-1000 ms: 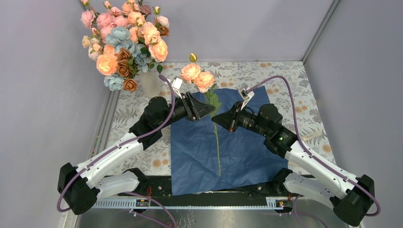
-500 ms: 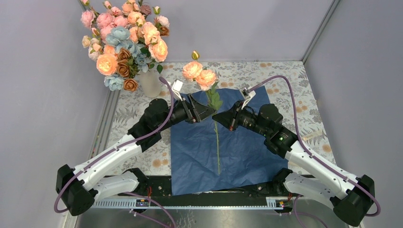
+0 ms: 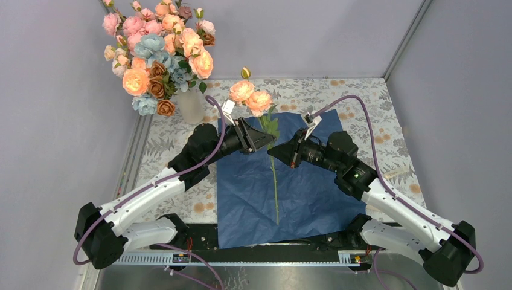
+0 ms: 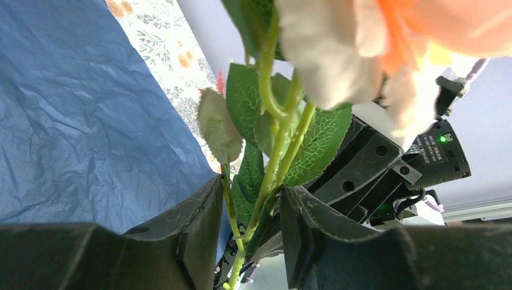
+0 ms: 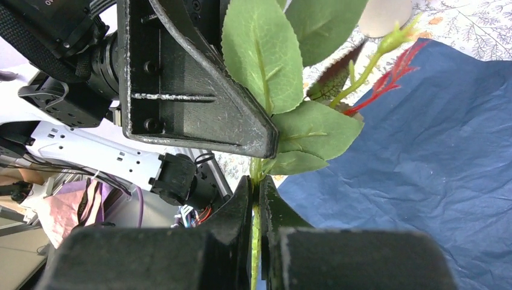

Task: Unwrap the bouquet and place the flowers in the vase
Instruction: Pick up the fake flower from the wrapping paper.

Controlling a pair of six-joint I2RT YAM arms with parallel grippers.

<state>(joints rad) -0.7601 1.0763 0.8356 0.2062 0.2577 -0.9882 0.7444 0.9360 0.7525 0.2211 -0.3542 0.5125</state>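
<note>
step in hand: passing one flower from tool to tool. the right tool (image 5: 256, 192) is pressed together on the long green flower stem (image 3: 275, 181), just below its leaves. the left tool (image 4: 249, 202) stands spread, one finger on each side of the same stem, on the bloom side of the right tool's grip. no firm contact shows. close the left tool squarely on bare stem, not on a leaf, and confirm the pinch before the right tool lets go. the stem runs over the crinkled dark navy paper sheet (image 3: 314, 199) on the floral-patterned counter (image 3: 362, 103), with its peach-pink rose blooms (image 3: 250, 98) pointing away from the bases. the small off-white vase (image 3: 192, 109), already holding many blooms, stands at the far left, well apart from both tools.
</note>
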